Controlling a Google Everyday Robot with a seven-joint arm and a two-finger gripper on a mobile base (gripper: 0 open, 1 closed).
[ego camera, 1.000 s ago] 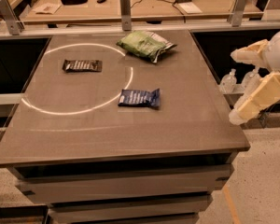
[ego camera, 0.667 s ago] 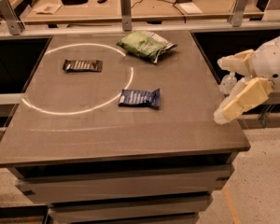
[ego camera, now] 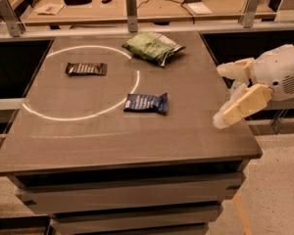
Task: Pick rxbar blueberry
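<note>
The rxbar blueberry (ego camera: 146, 103) is a small flat dark-blue wrapper with white lettering, lying near the middle of the grey table (ego camera: 88, 141), just right of a white circle line. My gripper (ego camera: 225, 94) comes in from the right edge of the table, at the table's right side and well to the right of the bar. Its two cream fingers (ego camera: 240, 109) are spread apart with nothing between them.
A dark brown bar wrapper (ego camera: 86, 69) lies at the left inside the white circle. A green crinkled bag (ego camera: 152, 47) lies at the back middle. Behind the table runs a rail with metal posts (ego camera: 132, 4) and a cluttered wooden bench.
My gripper has moved left, from beside the table's right edge to over its right side, closer to the blue bar. The objects on the table have not moved.
</note>
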